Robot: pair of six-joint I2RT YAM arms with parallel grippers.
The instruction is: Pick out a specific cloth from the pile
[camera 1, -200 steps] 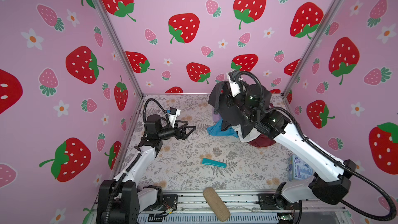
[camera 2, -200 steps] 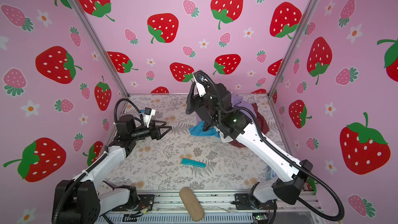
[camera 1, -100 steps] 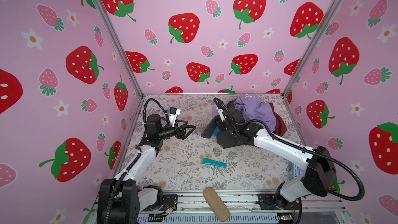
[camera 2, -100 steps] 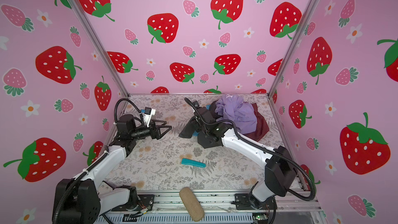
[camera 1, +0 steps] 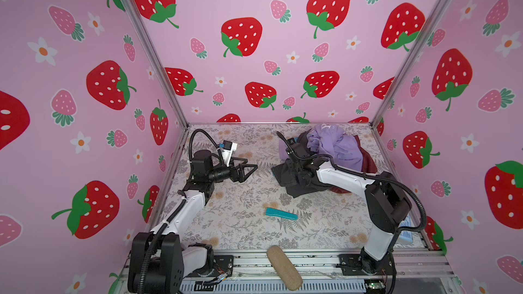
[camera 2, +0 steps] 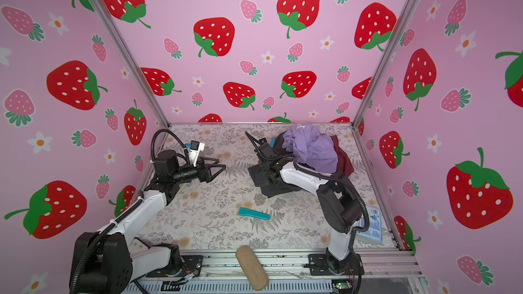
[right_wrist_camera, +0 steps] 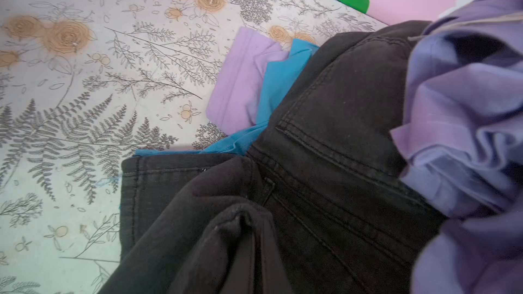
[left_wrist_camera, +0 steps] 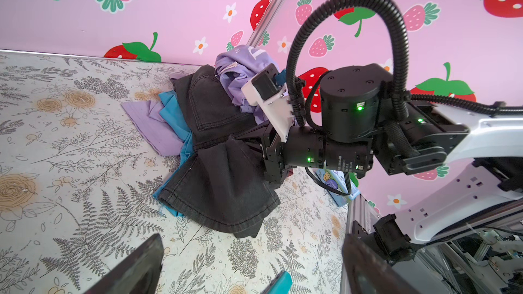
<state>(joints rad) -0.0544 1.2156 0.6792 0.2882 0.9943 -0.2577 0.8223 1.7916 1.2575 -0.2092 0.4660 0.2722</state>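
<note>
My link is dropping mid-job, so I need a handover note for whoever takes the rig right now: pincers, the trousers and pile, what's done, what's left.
Left pincer: open, empty, above the left side of the table.
Right pincer: shut on a fold of the black trousers, low near the table.
Black trousers: lower part lies on the table in front of the pile; upper part under the lavender shirt, over a teal cloth.
Done: trousers gripped.
Left: draw them clear of the pile, probably toward the open middle, then set them down apart.
</note>
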